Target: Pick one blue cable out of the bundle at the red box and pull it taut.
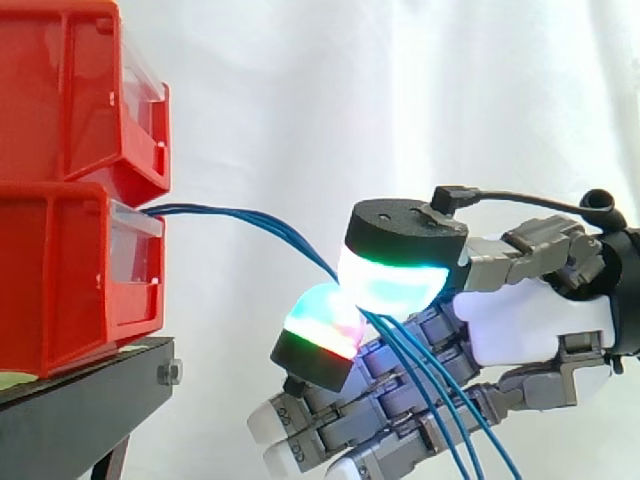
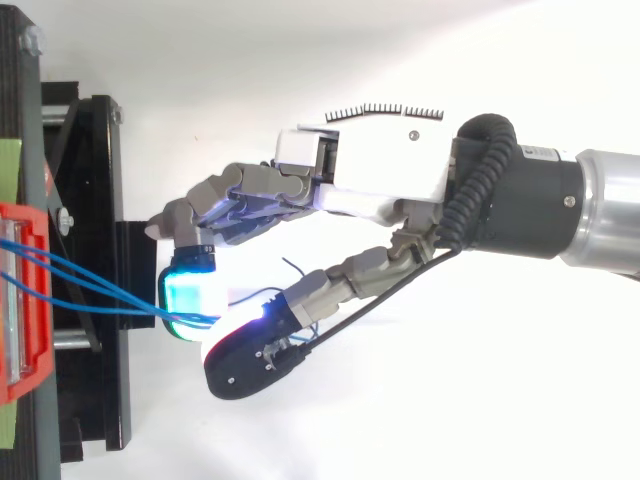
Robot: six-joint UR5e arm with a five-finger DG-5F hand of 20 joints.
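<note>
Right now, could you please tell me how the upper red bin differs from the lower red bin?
The blue cables leave the lower red bin; none leave the upper red bin. The upper red bin sits on the lower one, which rests on the black stand. Both are red with a clear front panel.

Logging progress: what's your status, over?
Hand pinching several blue cables, not one. Cables bow from red box, not taut. Nothing in the way.
</note>
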